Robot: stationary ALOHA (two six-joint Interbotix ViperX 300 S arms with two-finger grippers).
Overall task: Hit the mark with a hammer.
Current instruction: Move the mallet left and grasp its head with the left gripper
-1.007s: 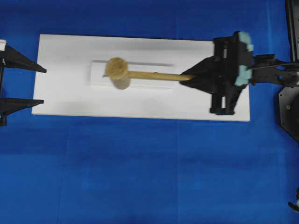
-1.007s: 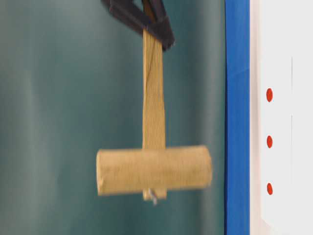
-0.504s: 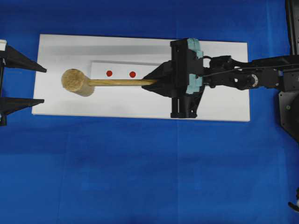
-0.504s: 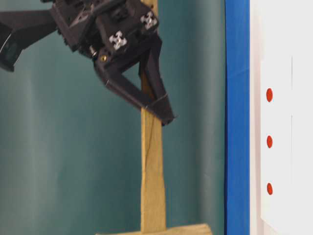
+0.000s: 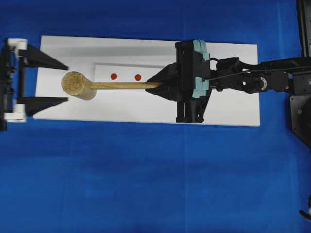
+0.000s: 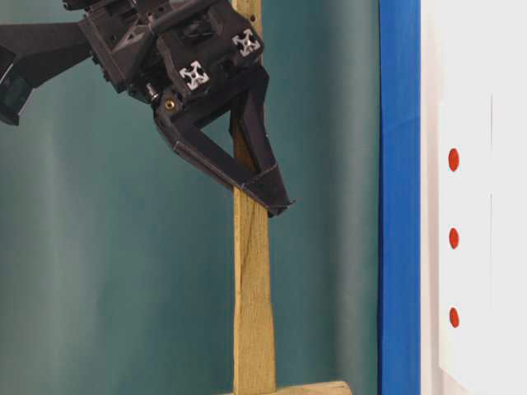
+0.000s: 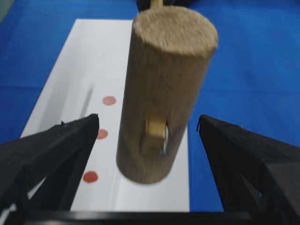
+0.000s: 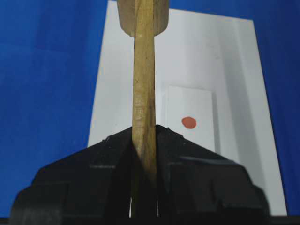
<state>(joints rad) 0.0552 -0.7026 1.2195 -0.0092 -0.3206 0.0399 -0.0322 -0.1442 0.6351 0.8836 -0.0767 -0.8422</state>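
the hammer (image 5: 97, 86) hangs level above the white board (image 5: 233, 107), its long handle running along the board's length from the right gripper (image 5: 156, 85), which is clamped partway along the handle, out to the thick head over the board's left end. the head sits past the left end of the raised white strip (image 5: 155, 70), so the red dots lie back along the handle toward the right gripper, and just to the far-edge side of it. two dots show in the overhead view, while the table-level view shows three in a row; which is the mark (image 6: 453, 159) is hard to tell, though the dot at the top of that view looks a touch the largest. the left gripper (image 5: 51, 81) stands with its fingers wide apart at the board's left edge, facing the head end-on, holding nothing. likely the head must be drawn back over the strip before a downward swing. nothing stands between head and strip.
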